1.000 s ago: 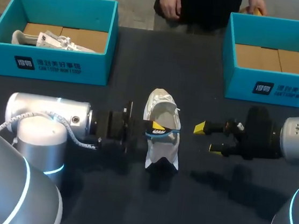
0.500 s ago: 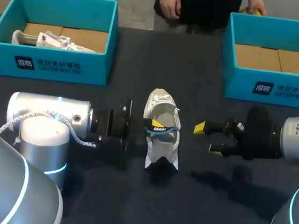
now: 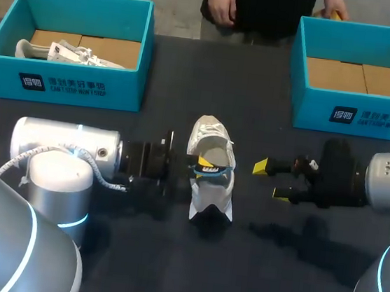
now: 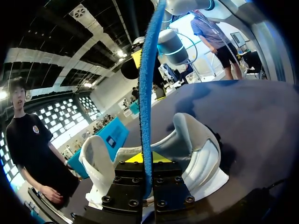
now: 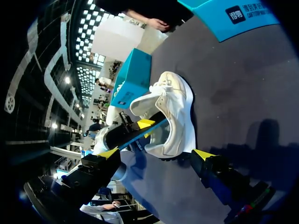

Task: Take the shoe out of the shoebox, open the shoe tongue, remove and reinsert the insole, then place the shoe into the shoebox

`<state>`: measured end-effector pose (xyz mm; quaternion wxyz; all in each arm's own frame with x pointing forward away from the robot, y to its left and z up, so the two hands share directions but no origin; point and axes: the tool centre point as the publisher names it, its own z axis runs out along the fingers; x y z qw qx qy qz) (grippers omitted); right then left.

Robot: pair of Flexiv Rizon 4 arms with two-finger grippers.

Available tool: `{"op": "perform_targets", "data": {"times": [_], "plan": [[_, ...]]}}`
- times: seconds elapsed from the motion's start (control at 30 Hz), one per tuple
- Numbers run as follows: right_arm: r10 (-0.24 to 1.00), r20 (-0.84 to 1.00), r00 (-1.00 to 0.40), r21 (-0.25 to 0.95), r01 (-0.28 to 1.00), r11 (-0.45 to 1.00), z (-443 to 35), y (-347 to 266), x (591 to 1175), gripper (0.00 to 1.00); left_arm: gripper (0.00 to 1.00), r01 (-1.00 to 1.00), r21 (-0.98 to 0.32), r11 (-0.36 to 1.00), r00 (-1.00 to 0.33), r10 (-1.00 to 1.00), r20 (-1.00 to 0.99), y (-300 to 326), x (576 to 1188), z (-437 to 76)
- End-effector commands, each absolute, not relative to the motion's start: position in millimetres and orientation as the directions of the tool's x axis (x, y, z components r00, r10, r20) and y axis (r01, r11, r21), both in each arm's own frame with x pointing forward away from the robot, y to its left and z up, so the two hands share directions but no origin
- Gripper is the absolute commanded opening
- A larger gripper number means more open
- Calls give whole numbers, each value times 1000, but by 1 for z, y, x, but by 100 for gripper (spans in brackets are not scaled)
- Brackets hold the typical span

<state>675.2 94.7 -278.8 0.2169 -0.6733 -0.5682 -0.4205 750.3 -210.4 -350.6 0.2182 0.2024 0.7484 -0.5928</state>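
A white shoe [image 3: 207,190] lies in the middle of the dark table, its opening facing up. My left gripper [image 3: 207,166] is at the shoe's opening, shut on a thin blue insole [image 3: 214,171] that stands partly inside the shoe. From the left wrist, the insole [image 4: 146,93] rises edge-on from between the closed fingers [image 4: 140,157], with the shoe [image 4: 198,149] just behind. My right gripper [image 3: 270,181] hovers to the right of the shoe, open and holding nothing. In the right wrist view, the shoe [image 5: 180,107] and insole [image 5: 142,131] lie ahead of its spread gripper [image 5: 156,154].
A teal shoebox [image 3: 68,86] at the back left holds another white shoe [image 3: 58,51]. A second teal shoebox [image 3: 367,118] stands at the back right with only its cardboard floor showing. Bare table lies in front of the shoe.
My left arm has edged slightly to the right, toward the shoe, with the insole still in its grip. The right arm and the shoe have stayed put.
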Motion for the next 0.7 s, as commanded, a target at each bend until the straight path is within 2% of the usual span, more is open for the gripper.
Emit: {"op": "perform_targets", "data": {"times": [0.03, 0.1, 0.13, 0.2, 0.3, 0.7], "plan": [[585, 811, 3, 186, 947, -262, -278, 96, 674, 100, 2, 565, -797, 215, -821, 41, -570, -213, 750, -349], [585, 811, 3, 186, 947, -262, -278, 96, 674, 100, 3, 565, -797, 214, -820, 41, -570, -213, 750, -349], [585, 811, 3, 186, 947, -262, -278, 96, 674, 100, 21, 567, -796, 212, -819, 38, -573, -212, 749, -347], [585, 811, 3, 186, 947, -262, -278, 96, 674, 100, 24, 567, -796, 211, -819, 38, -573, -212, 749, -346], [585, 811, 3, 186, 947, -262, -278, 96, 674, 100, 44, 570, -794, 211, -816, 37, -577, -209, 747, -344], [585, 811, 3, 186, 947, -262, -278, 96, 674, 100, 38, 577, -792, 198, -811, 22, -585, -206, 740, -333]]}}
